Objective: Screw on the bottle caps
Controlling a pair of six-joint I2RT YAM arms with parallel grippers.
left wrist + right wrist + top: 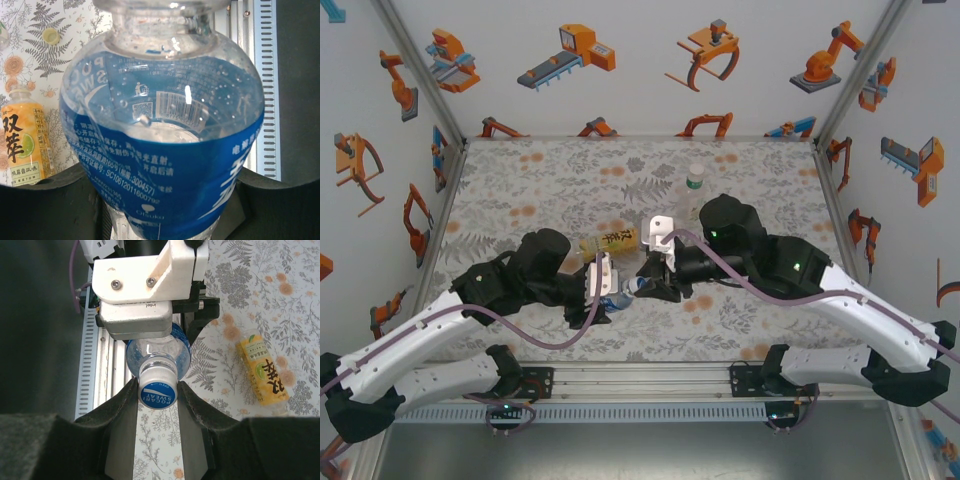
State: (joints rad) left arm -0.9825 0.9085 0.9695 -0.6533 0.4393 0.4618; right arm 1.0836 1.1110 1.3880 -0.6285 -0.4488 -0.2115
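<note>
The clear bottle with the blue label (165, 150) lies on its side in the air between my two grippers. My left gripper (165, 210) is shut on its body (620, 298). Its white bottle cap with a blue top (158, 377) sits on the neck. My right gripper (158, 390) is shut on that cap, one black finger on each side, and meets the bottle from the right (650, 283). The yellow-labelled bottle (610, 241) lies on the mat just behind, neck open (22, 145). A loose pale cap (50, 35) rests on the mat beyond it.
A pale bottle with a green-white label (692, 195) stands upright at the back, right of centre. The metal rail (640, 380) runs along the table's near edge below the held bottle. White walls with orange robot pictures (640, 60) close in three sides.
</note>
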